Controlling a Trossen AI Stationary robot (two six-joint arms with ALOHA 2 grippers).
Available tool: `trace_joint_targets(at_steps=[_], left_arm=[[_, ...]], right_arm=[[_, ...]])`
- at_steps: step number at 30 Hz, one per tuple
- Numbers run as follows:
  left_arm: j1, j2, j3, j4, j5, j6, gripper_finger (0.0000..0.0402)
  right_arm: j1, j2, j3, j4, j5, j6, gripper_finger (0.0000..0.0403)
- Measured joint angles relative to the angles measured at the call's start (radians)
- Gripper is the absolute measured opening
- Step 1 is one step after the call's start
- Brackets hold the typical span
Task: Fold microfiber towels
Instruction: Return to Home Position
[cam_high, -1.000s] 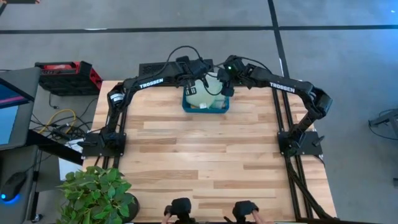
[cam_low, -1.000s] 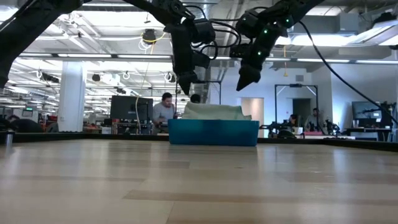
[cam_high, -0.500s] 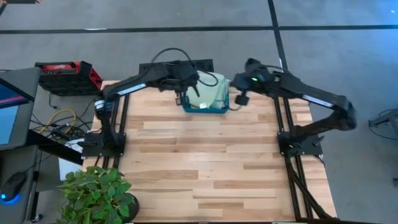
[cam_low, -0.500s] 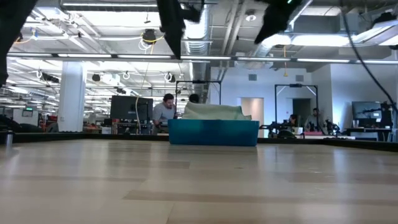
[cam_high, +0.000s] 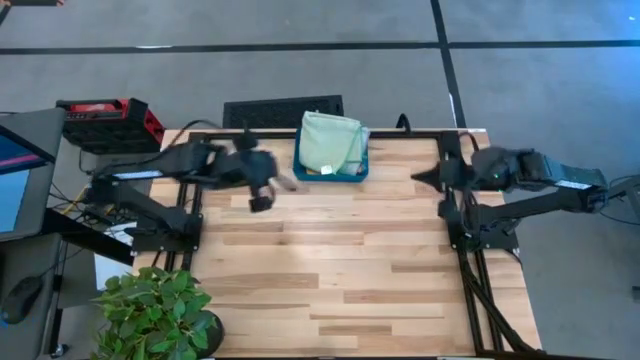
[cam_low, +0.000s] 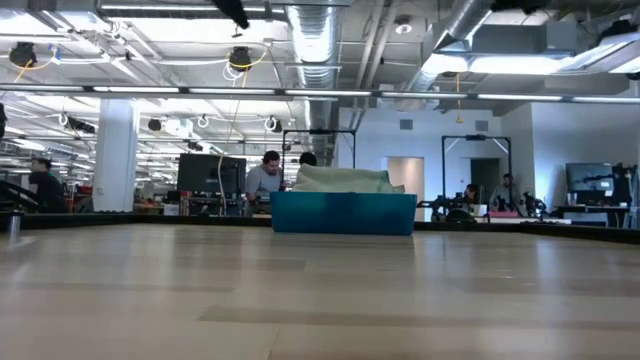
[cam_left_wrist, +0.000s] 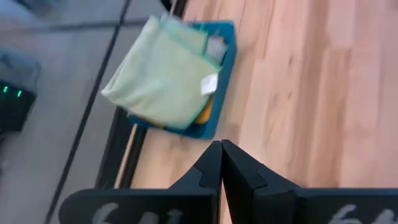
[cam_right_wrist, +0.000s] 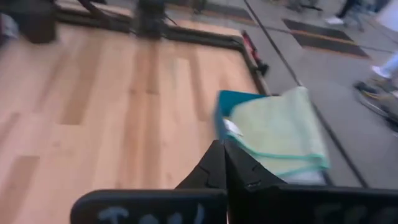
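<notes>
The microfiber towels lie stacked in a teal tray at the table's far edge. A folded light green towel is on top, with an orange towel and a grey one showing under it. In the low view the stack rises above the tray wall. My left gripper hangs shut to the tray's left, pointing toward it. My right gripper hangs shut to the tray's right. Both grippers, left and right, hold nothing.
Bare wooden tabletop stretches from the tray to the near edge. The arms' black base frames stand at left and right. A red case and a plant sit off the table's left side. People show far behind in the room.
Both arms have drawn back from above the tray and risen almost out of the low view. My left gripper has swung toward the table's left edge, and my right gripper toward the right edge. The towels stay in the tray.
</notes>
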Motion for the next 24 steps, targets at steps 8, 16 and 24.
trace_joint_targets(at_steps=[8,16,24], left_arm=[[-0.082,-0.384,-0.553,0.509,0.016,0.002,0.0000],[-0.087,-0.693,-0.953,0.898,0.118,0.008,0.0000],[-0.086,-0.912,-1.224,1.177,0.133,0.071,0.0000]], right_arm=[[0.170,-0.230,-0.256,0.211,0.000,0.069,0.0008],[0.242,-0.358,-0.480,0.442,0.000,0.121,0.0007],[0.236,-0.415,-0.694,0.658,0.000,0.197,0.0011]])
